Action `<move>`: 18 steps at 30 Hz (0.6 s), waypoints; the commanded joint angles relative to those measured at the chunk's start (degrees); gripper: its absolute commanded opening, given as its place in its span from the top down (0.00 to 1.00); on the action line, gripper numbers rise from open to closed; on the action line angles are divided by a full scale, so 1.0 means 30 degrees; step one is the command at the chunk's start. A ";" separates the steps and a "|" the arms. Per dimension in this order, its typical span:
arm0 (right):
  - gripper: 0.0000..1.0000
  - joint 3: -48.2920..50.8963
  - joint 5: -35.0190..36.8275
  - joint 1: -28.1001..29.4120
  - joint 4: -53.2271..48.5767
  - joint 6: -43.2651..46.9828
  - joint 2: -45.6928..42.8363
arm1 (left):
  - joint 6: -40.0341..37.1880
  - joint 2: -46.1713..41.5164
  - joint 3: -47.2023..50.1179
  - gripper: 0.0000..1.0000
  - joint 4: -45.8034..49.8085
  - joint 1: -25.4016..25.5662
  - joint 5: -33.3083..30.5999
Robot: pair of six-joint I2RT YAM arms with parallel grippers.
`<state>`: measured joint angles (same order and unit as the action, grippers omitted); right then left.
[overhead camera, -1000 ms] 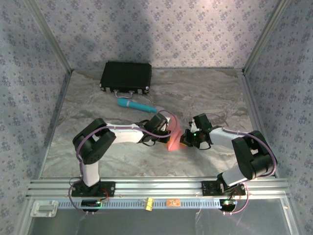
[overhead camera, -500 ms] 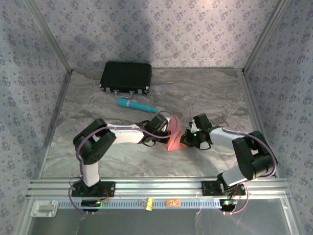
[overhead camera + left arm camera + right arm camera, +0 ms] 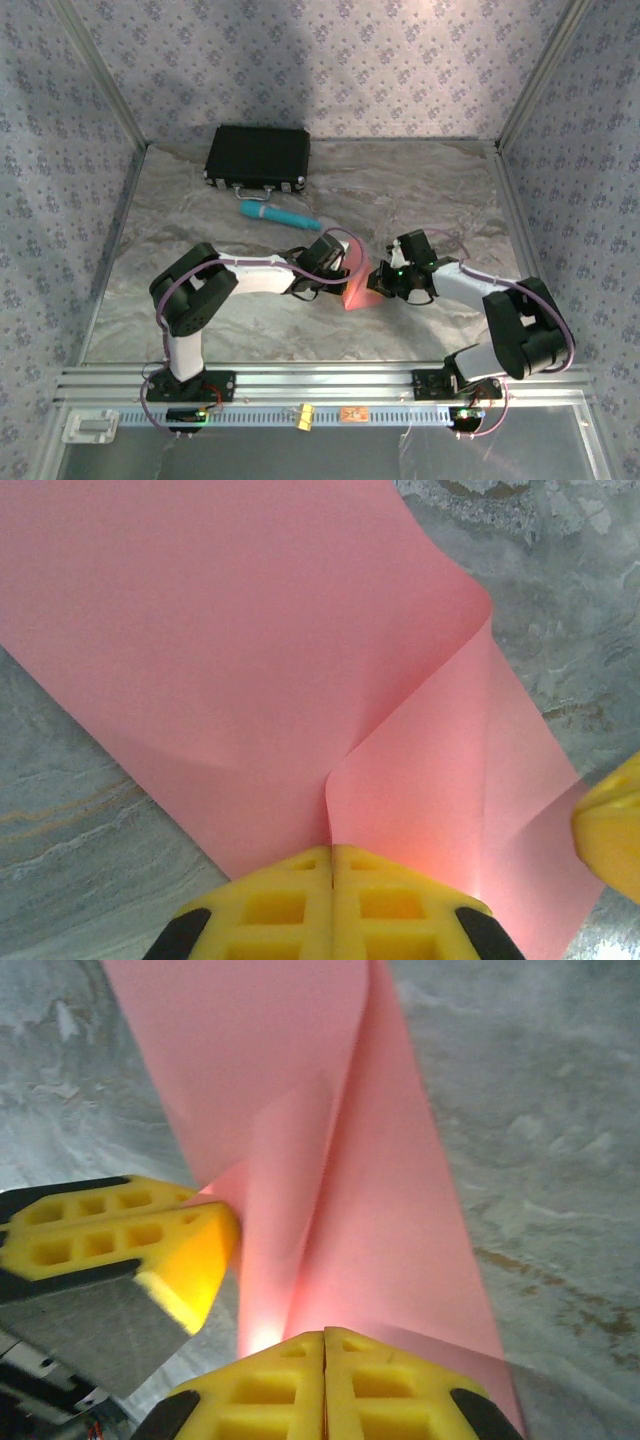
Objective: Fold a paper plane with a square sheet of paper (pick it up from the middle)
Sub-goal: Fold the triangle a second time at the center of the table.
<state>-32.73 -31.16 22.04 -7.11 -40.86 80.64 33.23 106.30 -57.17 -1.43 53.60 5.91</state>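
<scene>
**Early stage: paper on the table and pinched by the left gripper only, no plane shape yet.**

The square sheet of paper (image 3: 356,285) lies about mid-table (image 3: 430,190), a bit toward the near edge, with just a flap held up by the left gripper. What's left, I'd say, is nearly all the folding: the sheet bends in a soft curl w/ one faint fold line, but there's no centre crease, no nose and no wings. The left gripper (image 3: 332,852) has its yellow pads pressed together on one edge of the sheet. The right gripper (image 3: 325,1338) is shut but empty just above the sheet, facing it, tips close together. The left arm (image 3: 250,268) is stretched low and long across toward the middle, and the right arm (image 3: 470,285) is elbowed in from its side. The black case (image 3: 258,158) and teal cylinder (image 3: 278,214) sit toward the far-left corner, well apart from the work.
</scene>
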 commanded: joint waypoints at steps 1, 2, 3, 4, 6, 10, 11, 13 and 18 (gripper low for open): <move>0.92 -0.0264 -0.0839 0.0533 -0.0719 0.0253 -0.0242 | -0.0207 0.0411 -0.0251 0.97 0.0362 0.0096 -0.0066; 0.92 -0.0383 -0.0333 0.0724 -0.1356 0.0359 -0.0246 | -0.0212 0.0425 -0.0251 0.97 0.0360 0.0104 -0.0094; 0.93 -0.0384 0.0116 0.0879 -0.1783 0.0422 -0.0195 | -0.0183 0.0439 -0.0266 0.97 0.0338 0.0116 -0.0070; 0.93 -0.0293 0.0336 0.0910 -0.1859 0.0444 -0.0133 | -0.0188 0.0455 -0.0277 0.97 0.0309 0.0122 -0.0067; 0.94 -0.0020 0.0575 0.0826 -0.1558 0.0361 0.0261 | -0.0155 0.0499 -0.0322 0.97 0.0272 0.0122 0.0019; 0.95 -0.0022 0.1054 0.0927 -0.2018 0.0636 0.0914 | -0.0259 0.0410 -0.0383 0.97 0.0358 0.0122 0.0051; 0.96 -0.0079 0.1366 0.0919 -0.2423 0.0846 0.1109 | -0.0310 0.0328 -0.0409 0.97 0.0429 0.0120 0.0031; 0.96 -0.0191 0.1728 0.0907 -0.2907 0.1145 0.1369 | -0.0417 0.0172 -0.0484 0.97 0.0448 0.0142 0.0051; 0.97 -0.0132 0.1802 0.0890 -0.2863 0.1111 0.1538 | -0.0590 -0.0162 -0.0544 0.96 0.0532 0.0121 -0.0202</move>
<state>-33.06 -28.64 24.53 -11.86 -38.87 83.79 32.58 106.63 -57.36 -1.45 53.65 5.91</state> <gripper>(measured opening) 0.052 0.049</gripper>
